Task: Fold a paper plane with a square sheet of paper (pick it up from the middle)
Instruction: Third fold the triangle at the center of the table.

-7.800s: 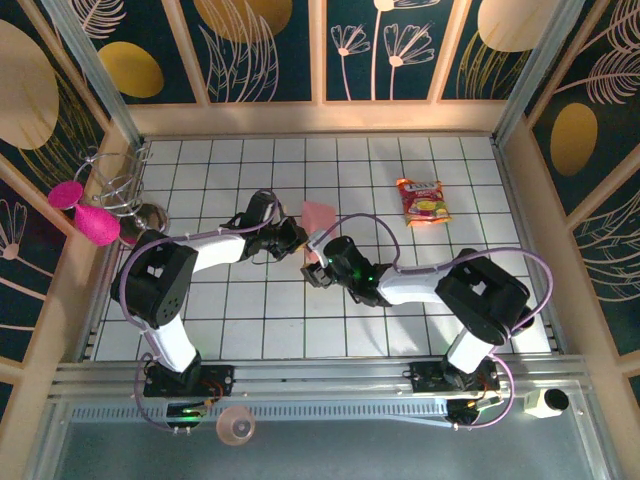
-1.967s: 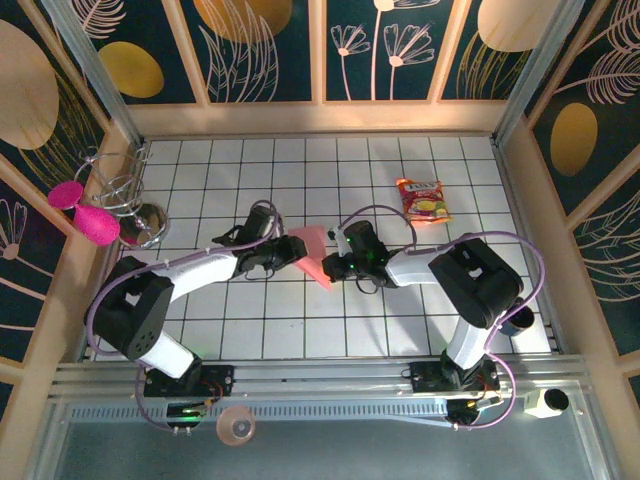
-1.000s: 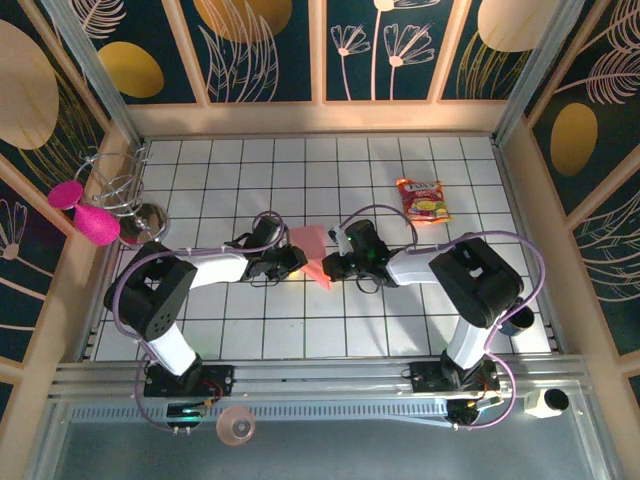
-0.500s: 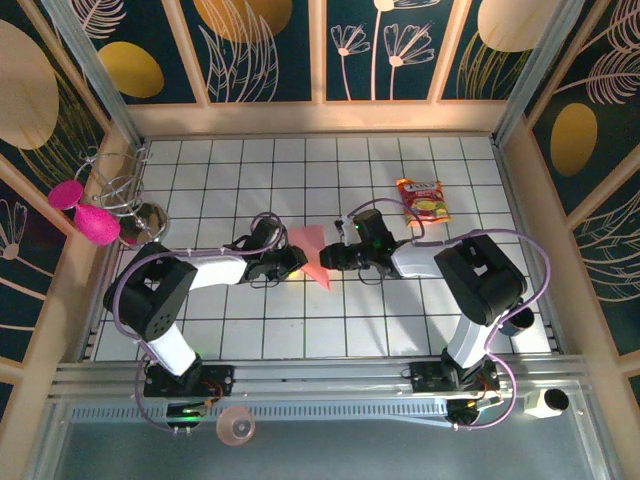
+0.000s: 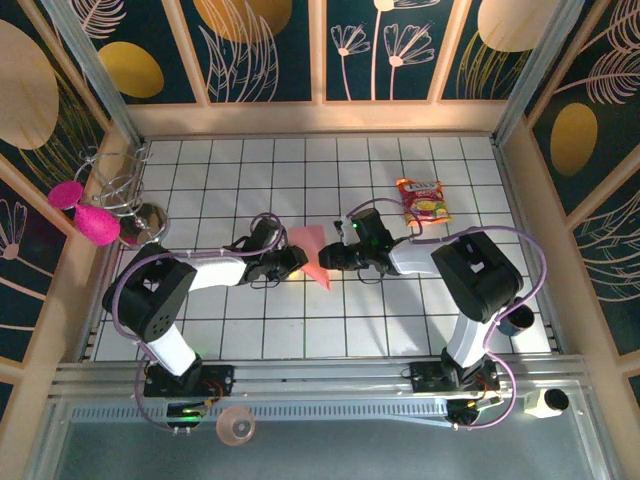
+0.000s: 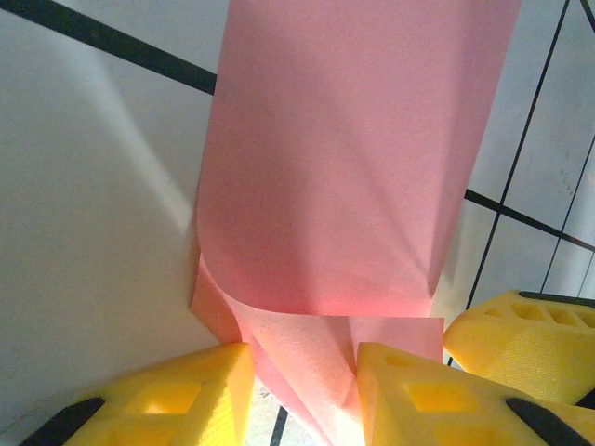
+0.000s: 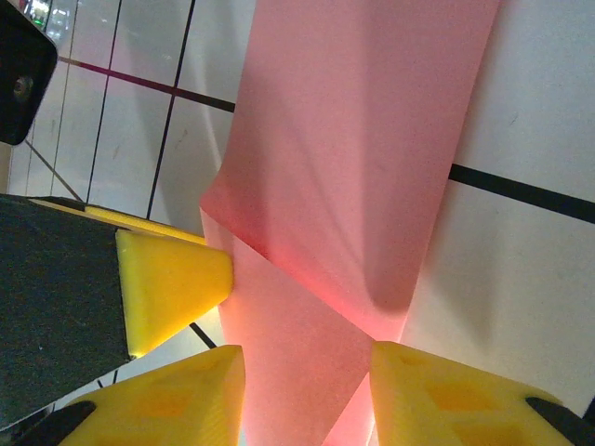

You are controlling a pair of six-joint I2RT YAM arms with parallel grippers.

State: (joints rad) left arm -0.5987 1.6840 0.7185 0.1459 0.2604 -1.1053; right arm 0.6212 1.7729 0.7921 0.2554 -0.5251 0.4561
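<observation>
The folded salmon-pink paper sheet lies between the arms, equally near both, with the left jaws and the right jaws half open astride its opposite edges.

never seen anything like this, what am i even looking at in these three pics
Two robot arms are bolted to the near edge of a tiled table. One picture looks down from above; the other two come from cameras on each wrist, so the yellow blocks there are fingers. The left gripper and right gripper meet at a partly folded pink paper resting mid-table. Both pairs of jaws stand apart astride it, not pinching. A snack packet lies further back on the right.
</observation>
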